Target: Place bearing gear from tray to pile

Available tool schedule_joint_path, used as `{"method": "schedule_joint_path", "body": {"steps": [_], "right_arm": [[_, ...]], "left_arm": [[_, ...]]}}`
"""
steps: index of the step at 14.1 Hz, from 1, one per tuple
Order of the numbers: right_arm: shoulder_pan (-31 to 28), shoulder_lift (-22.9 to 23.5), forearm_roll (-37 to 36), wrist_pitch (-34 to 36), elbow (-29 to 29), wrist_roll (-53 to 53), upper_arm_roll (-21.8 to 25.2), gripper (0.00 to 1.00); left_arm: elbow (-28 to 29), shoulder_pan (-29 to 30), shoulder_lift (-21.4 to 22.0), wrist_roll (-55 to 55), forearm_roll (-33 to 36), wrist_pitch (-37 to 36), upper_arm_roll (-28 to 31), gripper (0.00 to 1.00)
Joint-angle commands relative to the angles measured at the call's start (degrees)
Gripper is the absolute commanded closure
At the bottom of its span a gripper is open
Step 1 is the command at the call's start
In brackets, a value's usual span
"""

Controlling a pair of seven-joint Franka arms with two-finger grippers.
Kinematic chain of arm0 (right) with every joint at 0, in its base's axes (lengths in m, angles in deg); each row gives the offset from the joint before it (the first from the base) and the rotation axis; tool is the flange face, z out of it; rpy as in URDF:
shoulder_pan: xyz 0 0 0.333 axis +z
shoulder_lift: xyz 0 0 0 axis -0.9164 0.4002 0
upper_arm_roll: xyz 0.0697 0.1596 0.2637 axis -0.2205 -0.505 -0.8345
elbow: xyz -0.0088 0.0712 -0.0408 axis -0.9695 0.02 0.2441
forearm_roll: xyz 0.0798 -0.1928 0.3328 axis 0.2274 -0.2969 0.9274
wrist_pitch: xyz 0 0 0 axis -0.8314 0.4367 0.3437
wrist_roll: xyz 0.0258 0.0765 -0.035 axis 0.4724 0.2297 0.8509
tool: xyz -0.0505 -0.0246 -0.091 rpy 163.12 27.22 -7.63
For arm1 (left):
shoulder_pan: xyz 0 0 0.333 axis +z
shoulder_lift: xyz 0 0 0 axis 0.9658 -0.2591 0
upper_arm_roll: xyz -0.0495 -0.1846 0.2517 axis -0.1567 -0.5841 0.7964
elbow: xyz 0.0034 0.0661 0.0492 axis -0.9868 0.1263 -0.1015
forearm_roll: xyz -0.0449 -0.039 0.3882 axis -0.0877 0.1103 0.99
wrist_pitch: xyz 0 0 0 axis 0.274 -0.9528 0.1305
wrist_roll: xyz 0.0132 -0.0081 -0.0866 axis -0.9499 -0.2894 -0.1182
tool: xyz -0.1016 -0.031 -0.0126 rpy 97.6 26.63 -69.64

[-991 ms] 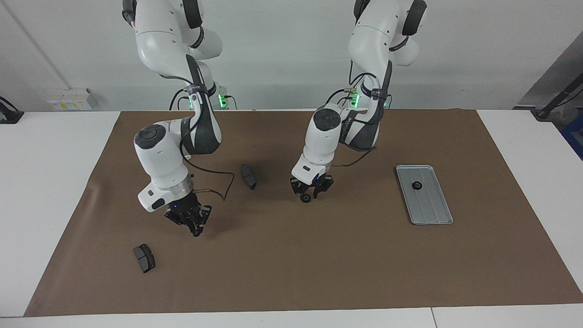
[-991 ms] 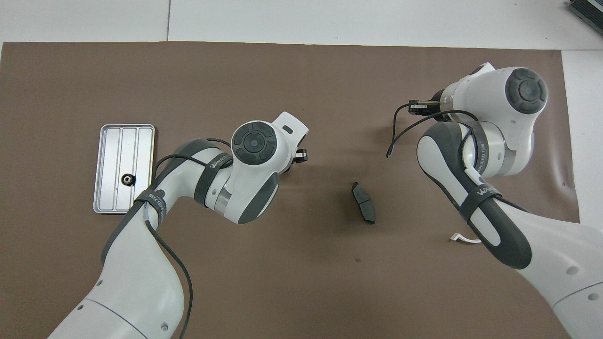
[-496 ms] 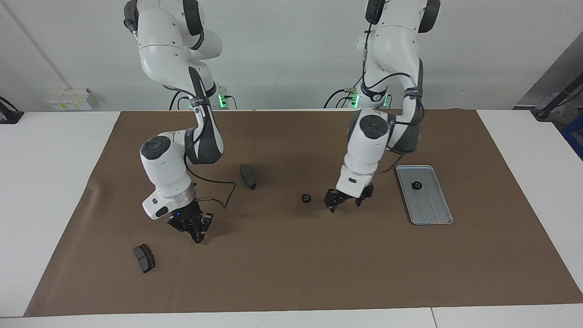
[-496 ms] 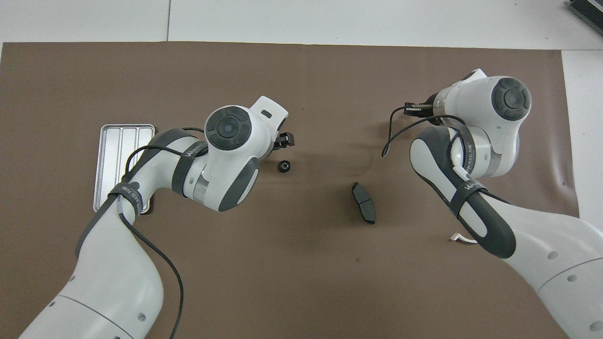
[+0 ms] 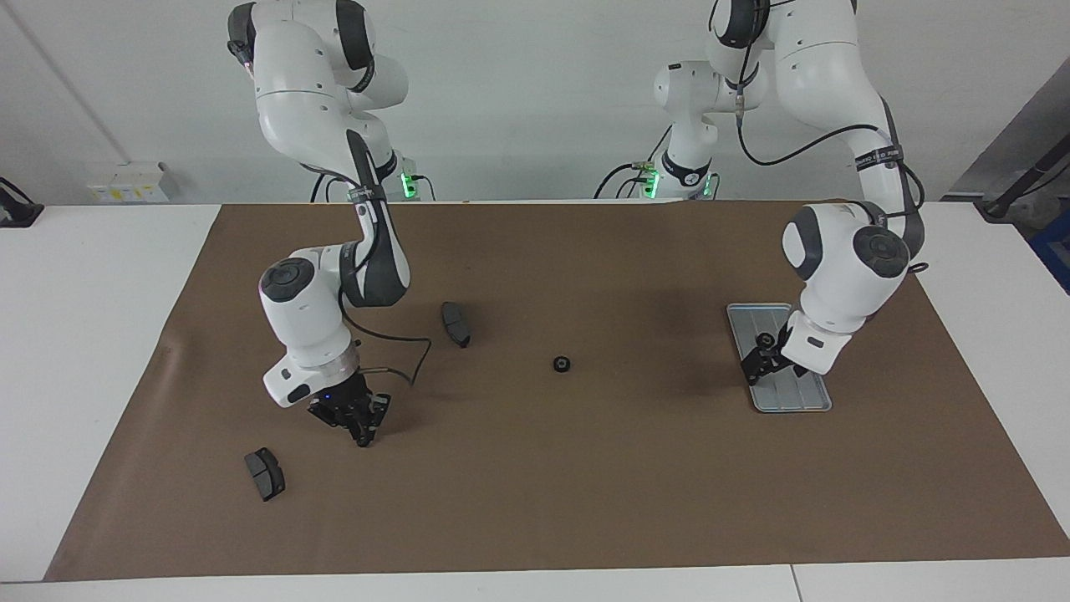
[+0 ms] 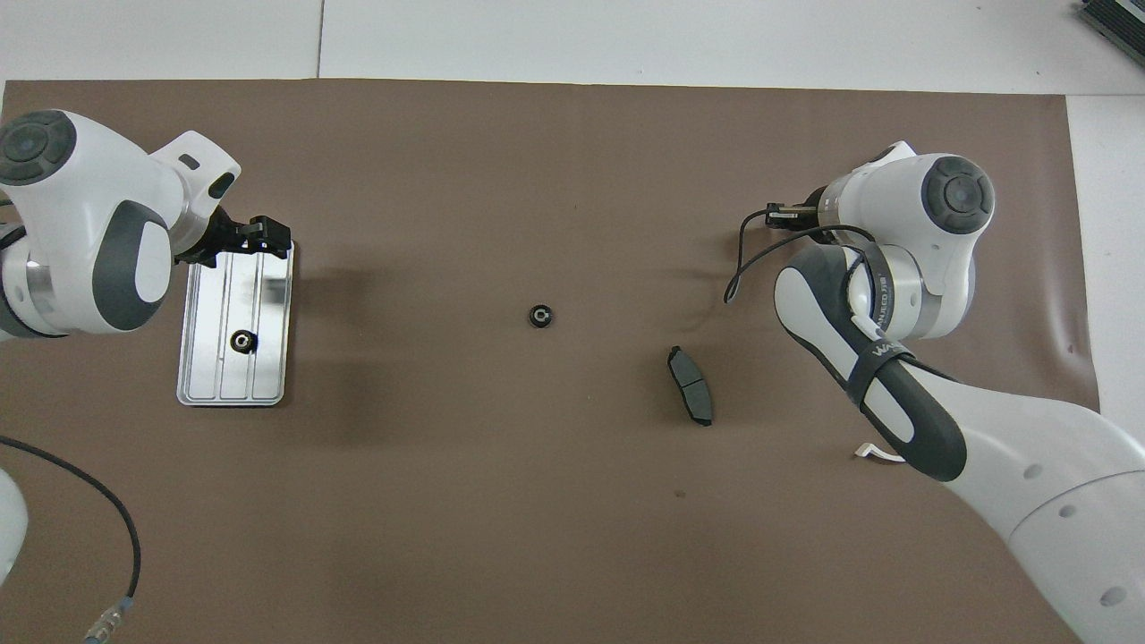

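The silver ribbed tray [image 5: 794, 393] [image 6: 210, 358] lies at the left arm's end of the mat. One black bearing gear [image 5: 764, 339] [image 6: 241, 341] sits in it. A second bearing gear [image 5: 562, 364] [image 6: 540, 315] rests on the bare mat mid-table. The pile's dark brake pads are scattered: one pad [image 5: 456, 323] [image 6: 690, 397] nearer the robots, another [image 5: 264, 473] farther out. My left gripper [image 5: 762, 366] [image 6: 261, 234] hangs open and empty over the tray's end away from the robots. My right gripper [image 5: 359, 431] hovers low over the mat between the two pads, holding nothing I can see.
A brown mat [image 5: 535, 502] covers the table, with white tabletop around it. The right arm's cable [image 5: 401, 343] loops down near the closer pad. A small white piece [image 6: 872, 453] peeks out beside the right arm in the overhead view.
The left gripper let a bearing gear go onto the mid-table mat, opened, and swung across to the tray. The right gripper sank a little and has hardly moved since.
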State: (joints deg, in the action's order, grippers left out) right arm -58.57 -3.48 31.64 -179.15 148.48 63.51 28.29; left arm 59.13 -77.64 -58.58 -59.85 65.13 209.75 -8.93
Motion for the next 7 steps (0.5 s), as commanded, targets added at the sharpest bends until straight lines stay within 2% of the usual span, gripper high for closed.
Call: {"method": "schedule_joint_path", "body": {"steps": [1,4,6,7], "right_arm": [[-0.5,0.0,1.2,-1.2,0.6,0.8,-0.2,0.00],[0.5,-1.5,0.7,1.6,-0.8,-0.6,-0.4,0.00],[1.8,-2.6,-1.5,7.8,-4.0,-8.3,-2.1,0.00],[2.3,-2.6,-4.8,11.0,-6.2,-12.5,-4.4,0.00]], "left_arm": [[5.5,2.5,3.4,6.6,-0.2,0.1,-0.6,0.00],[12.0,4.1,5.7,9.8,-0.2,2.3,-0.6,0.04],[15.8,3.9,7.0,9.6,-0.2,4.4,-0.6,0.06],[17.0,3.7,7.3,9.6,-0.2,4.9,-0.6,0.10]]}}
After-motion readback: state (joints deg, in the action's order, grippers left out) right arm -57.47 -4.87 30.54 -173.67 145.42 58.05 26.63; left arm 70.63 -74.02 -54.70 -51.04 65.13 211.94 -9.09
